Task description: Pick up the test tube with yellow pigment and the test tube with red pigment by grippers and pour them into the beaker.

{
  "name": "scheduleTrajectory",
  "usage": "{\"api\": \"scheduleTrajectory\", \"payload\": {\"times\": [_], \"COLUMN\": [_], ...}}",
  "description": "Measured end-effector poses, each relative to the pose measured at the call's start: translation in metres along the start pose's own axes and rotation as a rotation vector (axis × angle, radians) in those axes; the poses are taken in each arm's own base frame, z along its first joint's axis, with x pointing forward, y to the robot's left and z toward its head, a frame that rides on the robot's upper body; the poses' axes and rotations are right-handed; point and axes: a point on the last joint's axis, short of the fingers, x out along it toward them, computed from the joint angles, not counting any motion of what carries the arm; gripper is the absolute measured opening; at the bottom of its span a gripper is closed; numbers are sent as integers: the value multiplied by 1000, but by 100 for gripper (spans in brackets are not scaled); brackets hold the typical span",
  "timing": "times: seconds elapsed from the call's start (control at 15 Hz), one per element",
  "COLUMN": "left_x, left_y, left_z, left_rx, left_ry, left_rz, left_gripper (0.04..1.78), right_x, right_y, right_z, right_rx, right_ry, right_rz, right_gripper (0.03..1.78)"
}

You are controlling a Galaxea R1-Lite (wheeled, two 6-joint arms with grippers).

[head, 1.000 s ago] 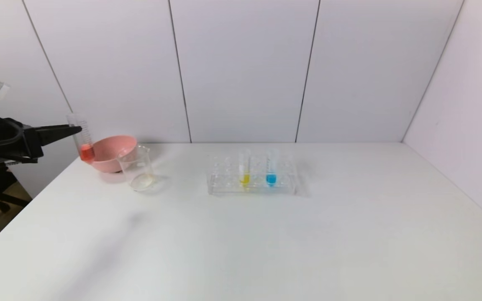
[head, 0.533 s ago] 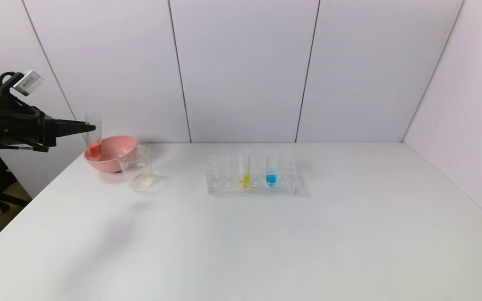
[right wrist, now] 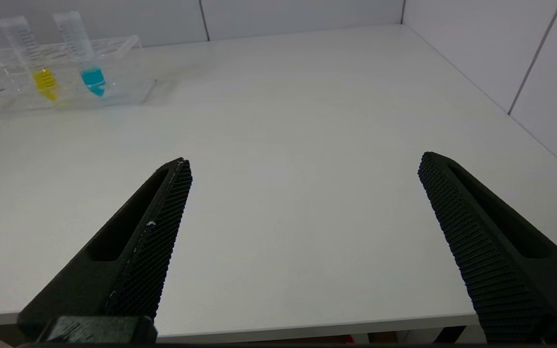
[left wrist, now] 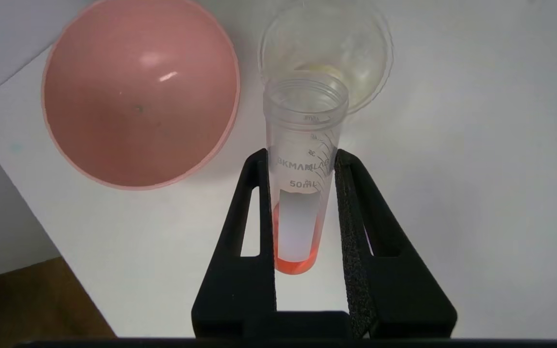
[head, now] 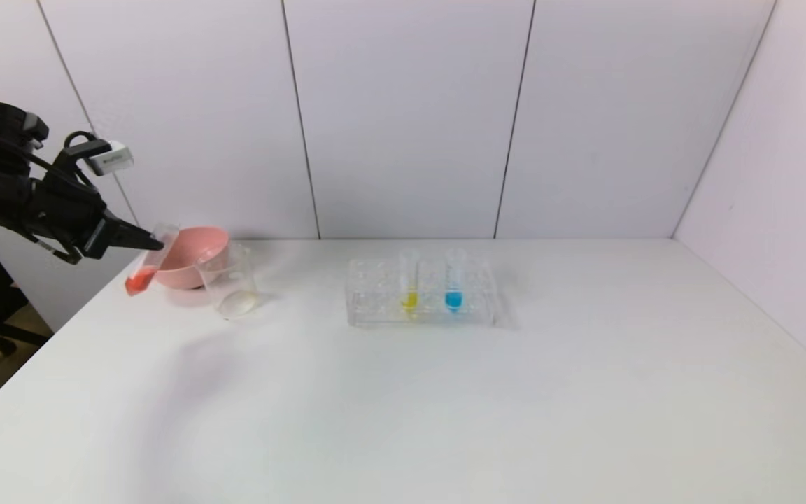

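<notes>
My left gripper [head: 154, 243] is shut on the test tube with red pigment [head: 149, 264], held above the table's far left. The tube is tilted, its open mouth up toward the pink bowl and its red tip down to the left. In the left wrist view the tube [left wrist: 302, 193] sits between both fingers [left wrist: 252, 208], its mouth over the rim of the beaker [left wrist: 351, 48]. The beaker [head: 229, 281] stands just right of the bowl. The test tube with yellow pigment [head: 408, 283] stands in the rack, also in the right wrist view [right wrist: 36, 63]. My right gripper [right wrist: 302, 166] is open and empty at the table's near edge.
A pink bowl [head: 189, 255] stands at the table's far left corner, beside the beaker. The clear rack [head: 375, 297] holds a blue-tipped tube [head: 453, 283] right of the yellow one. The table edge [head: 60, 329] runs close under the left arm.
My left gripper has moved right toward the bowl and beaker and rotated. The red tube went from upright to tilted, mouth toward the beaker.
</notes>
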Motion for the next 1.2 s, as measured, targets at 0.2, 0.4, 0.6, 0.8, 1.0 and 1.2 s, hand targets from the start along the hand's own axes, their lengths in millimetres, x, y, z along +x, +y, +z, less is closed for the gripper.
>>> {"api": "scheduleTrajectory", "payload": {"times": [0.2,0.4,0.6,0.8,1.0,1.2], "left_x": [14,26,35,42,46,51], "left_y": [-2,-10,-18,-30,-36,-41], "left_z": [7,20,32,44,53,60], "left_rx": [124,194,260,326,364,405], "left_ry": [104,130,173,206,221,248], "left_rz": [66,96,139,175,211,259], "left_gripper": [41,41,41,41,41,41], "right_x": [0,0,0,0,0,0], "right_y": [0,0,0,0,0,0], "right_z": [0,0,0,0,0,0], "right_rx": [0,0,0,0,0,0], "right_ry": [0,0,0,0,0,0], "right_rz": [0,0,0,0,0,0], "right_gripper": [171,171,171,171,171,171]}}
